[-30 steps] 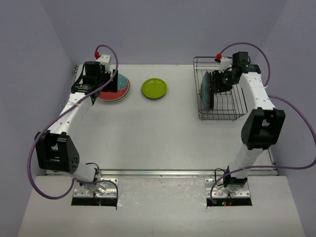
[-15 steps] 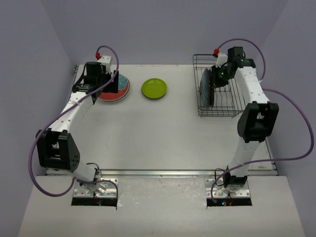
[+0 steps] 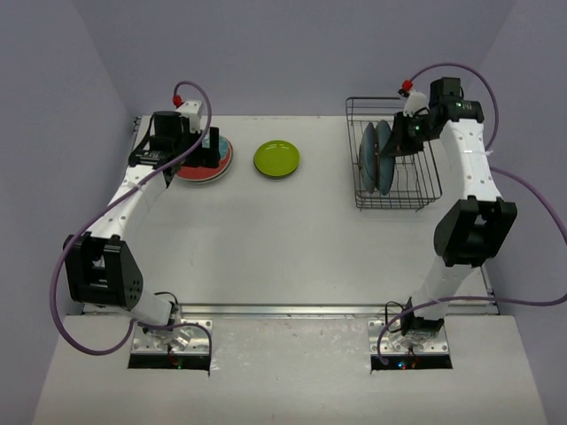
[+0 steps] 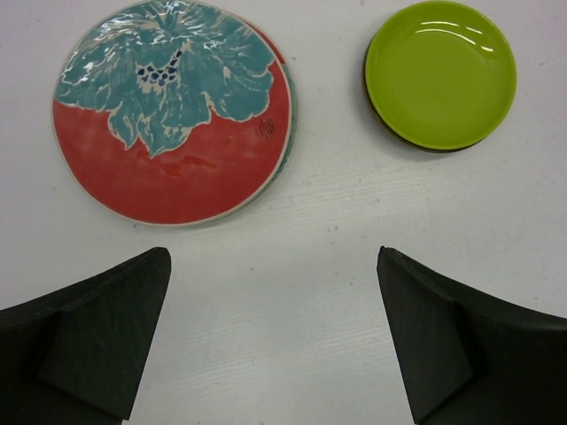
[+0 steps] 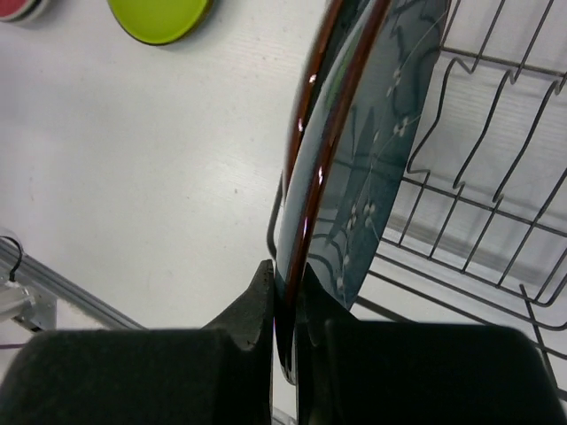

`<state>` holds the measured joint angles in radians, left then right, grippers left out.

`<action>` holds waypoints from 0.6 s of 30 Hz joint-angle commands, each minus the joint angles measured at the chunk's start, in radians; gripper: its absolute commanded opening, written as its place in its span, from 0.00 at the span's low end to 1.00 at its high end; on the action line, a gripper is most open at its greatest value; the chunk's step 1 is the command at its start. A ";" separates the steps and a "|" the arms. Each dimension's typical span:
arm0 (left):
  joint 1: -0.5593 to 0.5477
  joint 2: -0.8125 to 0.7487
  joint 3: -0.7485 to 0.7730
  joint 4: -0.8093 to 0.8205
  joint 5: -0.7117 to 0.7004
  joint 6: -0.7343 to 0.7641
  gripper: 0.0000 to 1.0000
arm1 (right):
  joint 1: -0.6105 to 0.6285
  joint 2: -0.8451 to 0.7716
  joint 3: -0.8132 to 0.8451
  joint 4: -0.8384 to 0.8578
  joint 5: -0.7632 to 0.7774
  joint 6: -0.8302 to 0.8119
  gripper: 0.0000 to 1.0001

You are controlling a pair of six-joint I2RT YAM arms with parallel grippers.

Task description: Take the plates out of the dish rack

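top view: the left arm point(image 3: 124, 208) is reaching up the left side of the table point(image 3: 283, 239), with its wrist hanging over the left part of the red plate point(image 3: 220, 162). that plate is lying flat at the far left. the lime green plate point(image 3: 276, 158) is lying flat to its right, apart from it. the right arm point(image 3: 469, 168) is rising along the right edge and bending left over the dish rack point(image 3: 399, 206) at the far right. two plates are standing on edge in the rack's left slots, among them the dark teal plate point(image 3: 384, 159).

left wrist view: the left jaws are standing wide open and holding nothing, hovering over bare table. beyond them the red plate point(image 4: 173, 168) is showing a teal leaf pattern. a small dark mark on its red part is too small to read. a teal rim is showing under its right edge. the lime green plate point(image 4: 440, 73) is lying on a darker edge beneath it.

right wrist view: the right jaws are clamping closed on the brown-edged rim of the dark teal plate point(image 5: 381, 150), which is standing upright in the rack point(image 5: 461, 266). its face is carrying a pale web-like pattern. a second rim is lying close against it, and i cannot tell whether it too is being pinched.
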<state>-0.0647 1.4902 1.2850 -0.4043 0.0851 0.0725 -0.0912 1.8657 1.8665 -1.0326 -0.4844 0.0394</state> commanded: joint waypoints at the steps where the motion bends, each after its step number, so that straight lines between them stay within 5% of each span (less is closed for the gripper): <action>1: -0.001 -0.062 0.066 -0.001 0.077 -0.046 1.00 | 0.001 -0.159 0.148 0.058 -0.152 -0.002 0.00; 12: -0.001 -0.105 0.162 -0.073 0.240 -0.122 1.00 | 0.069 -0.285 0.275 0.036 -0.077 -0.260 0.00; 18: 0.000 -0.142 0.207 -0.093 0.343 -0.164 1.00 | 0.452 -0.550 -0.090 0.251 0.231 -0.632 0.00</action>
<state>-0.0647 1.4100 1.4170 -0.5005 0.3145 -0.0475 0.1302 1.5129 1.9402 -1.0226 -0.3855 -0.2916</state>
